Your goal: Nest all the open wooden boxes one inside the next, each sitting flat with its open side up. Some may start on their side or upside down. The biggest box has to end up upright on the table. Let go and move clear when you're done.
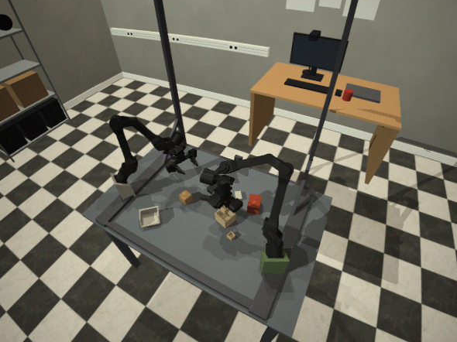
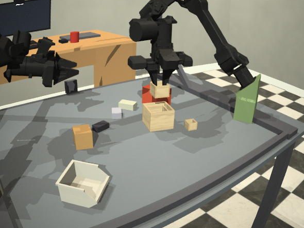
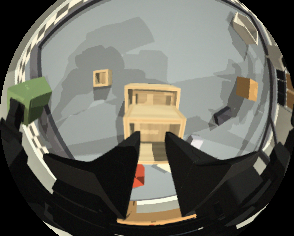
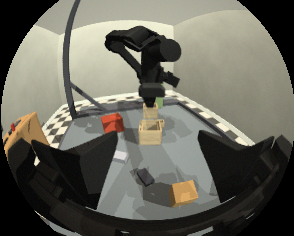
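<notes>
Your left gripper (image 1: 228,208) (image 2: 159,83) (image 3: 152,135) (image 4: 150,109)'s got the raised box (image 2: 159,91) (image 3: 155,111) (image 4: 150,111) braced from inside, tips hidden in the exterior view; right gripper (image 1: 190,169) (image 2: 78,68) (image 4: 158,132)'s wide, at its nine o'clock there.

Left arm (image 1: 282,193) (image 2: 214,26) (image 4: 129,38): arched high, upper right of exterior frame; wrist vertical. Left gripper (image 1: 225,209) (image 2: 160,84) (image 3: 153,134) (image 4: 150,104): pointing down, fingers partly apart, holding from inside.

Right arm (image 1: 124,143) (image 2: 5,47): bent, left in top frame, cropped by exterior's left edge. Right gripper (image 1: 190,169) (image 2: 77,68) (image 4: 158,133): roughly level in exterior, fingers wide, unloaded.
</notes>
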Motion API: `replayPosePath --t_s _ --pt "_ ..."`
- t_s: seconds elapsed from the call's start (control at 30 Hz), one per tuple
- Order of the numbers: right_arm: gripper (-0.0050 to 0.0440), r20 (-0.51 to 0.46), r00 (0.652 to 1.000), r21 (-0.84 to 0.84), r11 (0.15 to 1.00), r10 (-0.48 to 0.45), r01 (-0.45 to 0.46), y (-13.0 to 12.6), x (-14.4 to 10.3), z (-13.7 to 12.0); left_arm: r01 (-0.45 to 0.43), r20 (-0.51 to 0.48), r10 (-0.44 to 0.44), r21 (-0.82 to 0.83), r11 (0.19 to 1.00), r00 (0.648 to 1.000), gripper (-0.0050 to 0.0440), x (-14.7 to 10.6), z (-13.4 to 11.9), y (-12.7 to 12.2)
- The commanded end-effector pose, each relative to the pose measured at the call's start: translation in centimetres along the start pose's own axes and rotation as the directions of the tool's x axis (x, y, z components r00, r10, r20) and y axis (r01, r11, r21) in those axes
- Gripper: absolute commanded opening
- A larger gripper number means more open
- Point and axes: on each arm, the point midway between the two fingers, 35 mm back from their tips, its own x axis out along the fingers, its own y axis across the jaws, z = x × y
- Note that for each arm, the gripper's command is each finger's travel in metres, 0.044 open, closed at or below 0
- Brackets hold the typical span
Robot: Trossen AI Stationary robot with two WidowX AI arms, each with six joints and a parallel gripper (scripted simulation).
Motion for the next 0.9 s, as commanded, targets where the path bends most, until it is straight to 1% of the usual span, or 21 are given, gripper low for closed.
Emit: replayPosePath --t_s 0.0,0.13,0.27,0.33,0.37,0.6,0.83,0.87 --pt "0.0400 0.010 1.000 0.011 1.000 0.005 -0.005 0.21 -0.14 0.48 0.019 0.009 -0.018 -0.124 0.992 1.000 0.0187 -0.41 -0.07 -0.36" --pt "0.0400 0.010 1.000 0.011 1.000 0.005 -0.005 0.21 -0.14 0.48 0.020 0.009 -0.018 -0.259 0.966 1.000 0.0187 -0.41 -0.07 -0.36" --pt "0.0400 0.010 1.000 0.011 1.000 0.005 -0.005 0.21 -0.14 0.48 0.020 0.009 -0.018 -0.390 0.921 1.000 0.0187 -0.41 -0.06 -0.36" --pt "0.0400 0.010 1.000 0.011 1.000 0.005 -0.005 0.21 -0.14 0.48 0.020 0.009 -0.018 -0.390 0.921 1.000 0.0187 -0.41 -0.06 -0.36" --pt "0.0400 0.010 1.000 0.011 1.000 0.005 -0.005 0.21 -0.14 0.48 0.020 0.009 -0.018 -0.422 0.906 1.000 0.0187 -0.41 -0.06 -0.36" --pt "0.0400 0.010 1.000 0.011 1.000 0.005 -0.005 0.21 -0.14 0.48 0.019 0.009 -0.018 -0.627 0.779 1.000 0.0187 -0.41 -0.06 -0.36" --pt "0.0400 0.010 1.000 0.011 1.000 0.005 -0.005 0.21 -0.14 0.48 0.018 0.009 -0.017 -0.796 0.605 1.000 0.0187 -0.41 -0.06 -0.36" --pt "0.0400 0.010 1.000 0.011 1.000 0.005 -0.005 0.21 -0.14 0.48 0.018 0.009 -0.017 -0.796 0.605 1.000 0.0187 -0.41 -0.06 -0.36"
